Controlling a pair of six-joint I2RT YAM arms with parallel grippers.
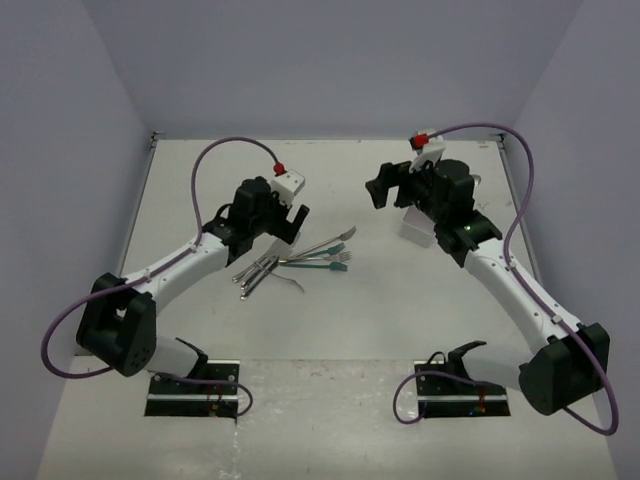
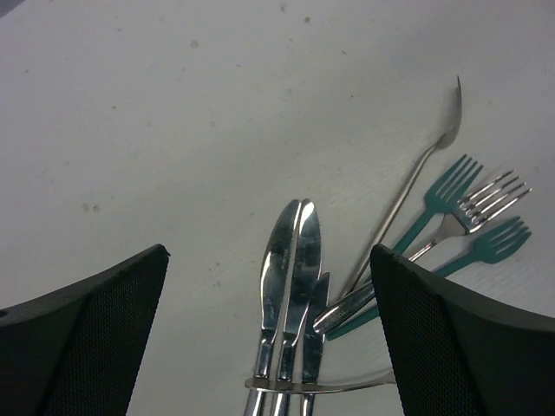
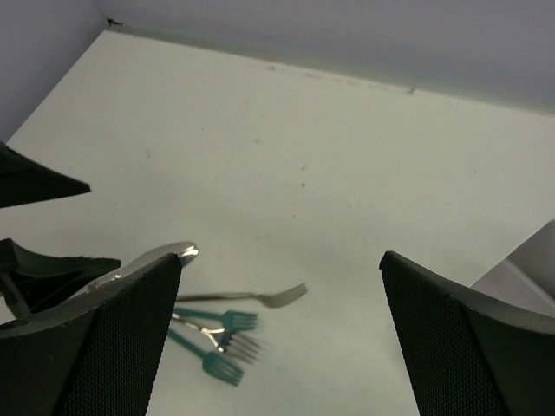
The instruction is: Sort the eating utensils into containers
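Note:
The eating utensils point(image 1: 295, 262) lie in a loose pile on the table. In the left wrist view three silver knives point(image 2: 290, 277) lie side by side, with a silver fork on its side point(image 2: 408, 186), two teal forks point(image 2: 451, 184) and a flat silver fork point(image 2: 490, 199) to their right. My left gripper point(image 1: 290, 228) is open and empty just above the knives point(image 2: 269, 251). My right gripper point(image 1: 385, 195) is open and empty, raised right of the pile, and its view shows the forks point(image 3: 227, 334) below. The white container point(image 1: 418, 230) is mostly hidden behind the right arm.
A silver utensil point(image 2: 321, 381) lies across the knife handles. A corner of the container point(image 3: 520, 269) shows at the right of the right wrist view. Grey walls point(image 1: 320, 60) close in the table at the back and sides.

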